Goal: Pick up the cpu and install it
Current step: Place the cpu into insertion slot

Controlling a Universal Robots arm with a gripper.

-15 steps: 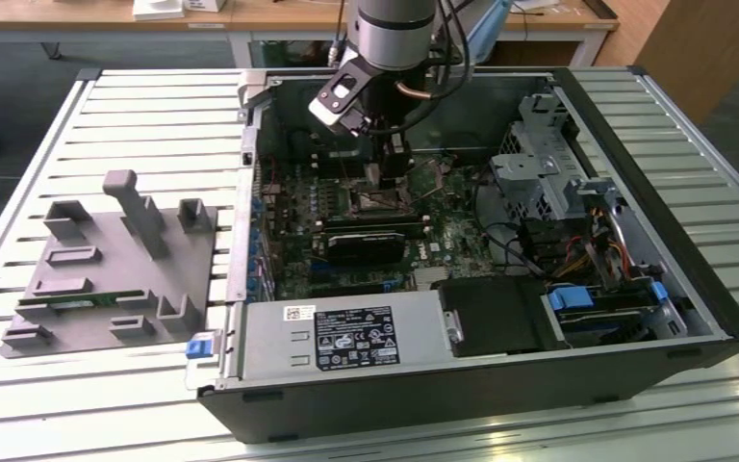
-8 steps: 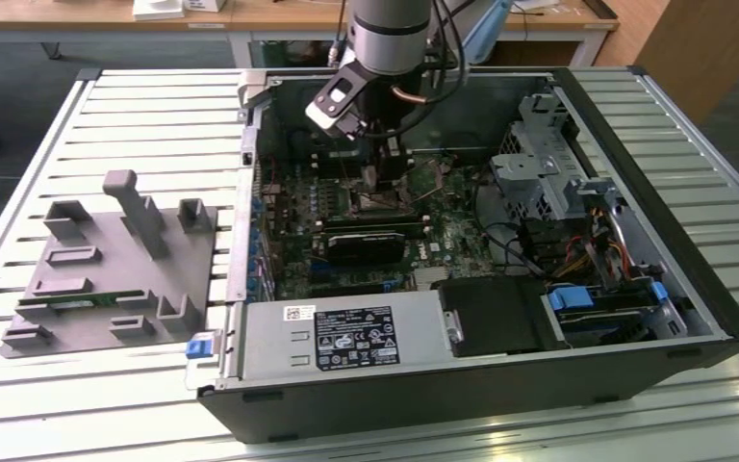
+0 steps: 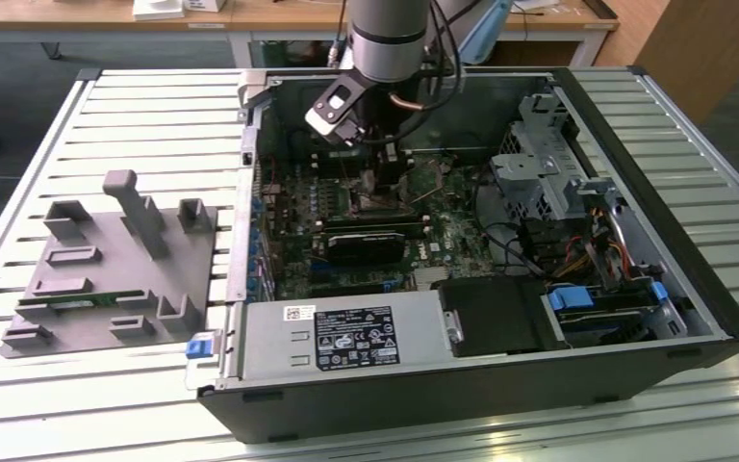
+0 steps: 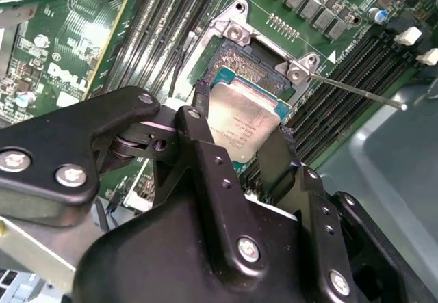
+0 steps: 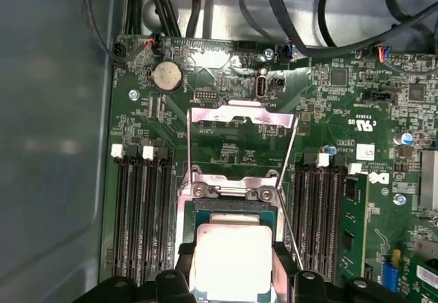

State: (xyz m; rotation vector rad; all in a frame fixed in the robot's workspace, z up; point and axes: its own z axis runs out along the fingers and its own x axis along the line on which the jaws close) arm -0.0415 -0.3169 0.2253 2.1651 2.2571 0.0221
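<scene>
In both wrist views, the black gripper (image 4: 243, 135) holds the cpu (image 4: 243, 118), a small flat square chip with a silvery-grey metal top. The jaws are clamped on it, one finger on each of two opposite edges. The fingers (image 4: 205, 159) are dark bars studded with screws, and the chip's bright top plate shows in the gap between them.

The cpu sits low over the socket (image 4: 239, 63) and is offset toward the gripper side. A strip of the socket's dark contact grid is uncovered along the chip's far edge. Whether the chip touches the socket cannot be told.

In the first wrist view, the cpu (image 5: 230, 258) glares white. The socket's metal load plate (image 5: 239, 122) is swung open and stands up just beyond the socket. A thin metal lever (image 4: 356, 89) angles away from one socket corner. Rows of black memory slots (image 5: 140, 214) run along both sides of the socket on the green motherboard (image 5: 226, 156). A round coin battery (image 5: 166, 76) sits farther off, past the load plate.

In the exterior view, the arm (image 3: 389, 38) reaches down into an open computer case (image 3: 677, 241), directly above the socket. A grey power supply (image 3: 344, 337) fills the case edge nearest the camera, well apart from the socket. Outside the case, to the exterior view's left of the socket, a grey fixture tray (image 3: 88, 279) with upright posts holds a thin green memory stick (image 3: 68, 301). The case and the tray both rest on a pale slatted table (image 3: 151, 106).
</scene>
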